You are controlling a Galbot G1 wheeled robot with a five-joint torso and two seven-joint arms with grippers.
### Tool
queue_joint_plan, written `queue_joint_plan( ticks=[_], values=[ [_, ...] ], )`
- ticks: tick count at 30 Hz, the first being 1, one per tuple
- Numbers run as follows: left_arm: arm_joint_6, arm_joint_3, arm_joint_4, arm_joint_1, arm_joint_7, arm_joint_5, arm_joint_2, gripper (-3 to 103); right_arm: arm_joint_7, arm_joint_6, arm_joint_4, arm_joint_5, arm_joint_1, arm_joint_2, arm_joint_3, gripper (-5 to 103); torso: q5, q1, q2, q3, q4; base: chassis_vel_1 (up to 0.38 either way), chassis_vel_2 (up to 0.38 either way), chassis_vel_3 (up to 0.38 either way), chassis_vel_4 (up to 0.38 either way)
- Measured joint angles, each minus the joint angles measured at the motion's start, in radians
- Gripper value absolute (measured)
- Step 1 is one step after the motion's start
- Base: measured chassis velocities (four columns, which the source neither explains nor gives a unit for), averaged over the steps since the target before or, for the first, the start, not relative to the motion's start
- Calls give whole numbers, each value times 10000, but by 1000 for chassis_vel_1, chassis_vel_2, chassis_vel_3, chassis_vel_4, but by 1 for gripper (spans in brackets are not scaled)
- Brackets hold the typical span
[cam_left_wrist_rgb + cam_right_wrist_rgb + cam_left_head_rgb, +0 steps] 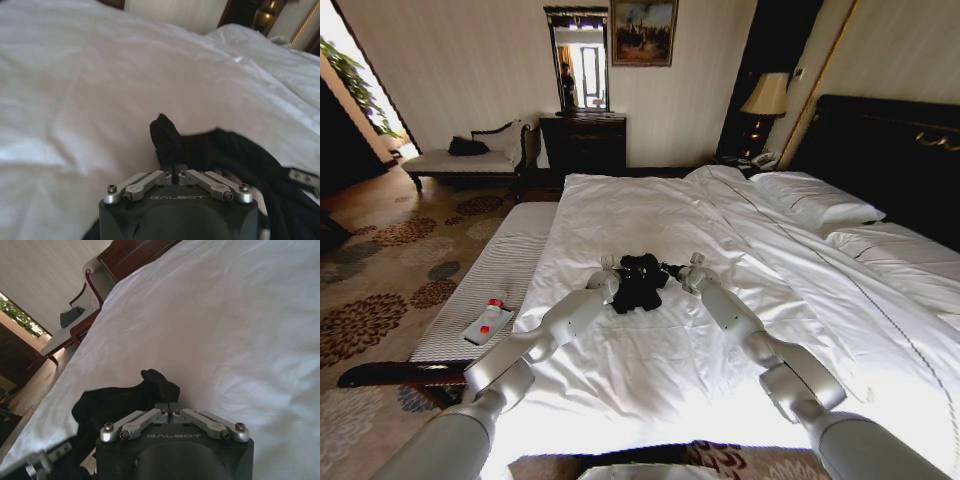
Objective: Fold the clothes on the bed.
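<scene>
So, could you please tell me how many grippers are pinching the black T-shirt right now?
2. The left gripper is shut on one bunched edge of the black T-shirt, and the right gripper is shut on its other side, over the bed.

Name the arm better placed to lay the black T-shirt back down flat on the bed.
Neither clearly: left gripper and right gripper are each shut on the T-shirt, flanking it evenly above the bed. Both look needed together.
</scene>
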Motion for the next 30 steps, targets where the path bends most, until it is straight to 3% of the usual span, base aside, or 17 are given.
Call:
queue_joint_plan(
  ticks=[6, 18, 30],
  values=[
    [-396, -308, -825, -158, -272, 225, 413, 1, 444, -112, 1264, 187, -354, -646, 84, 0, 0, 0, 0, 0, 1, 0, 0, 0, 0],
    [-465, -340, -3743, -87, -965, -371, 2589, 1, 1285, -375, 4726, 1567, -256, -2789, 83, 0, -1, -1, 1, -1, 3, 0, 0, 0, 0],
    [-301, -249, -5632, -1154, -1488, -1217, 3265, 1, 1810, -628, 6580, 2385, 715, -3725, 184, 0, 1, -1, 0, -1, -2, 0, 0, 0, 0]
  ],
)
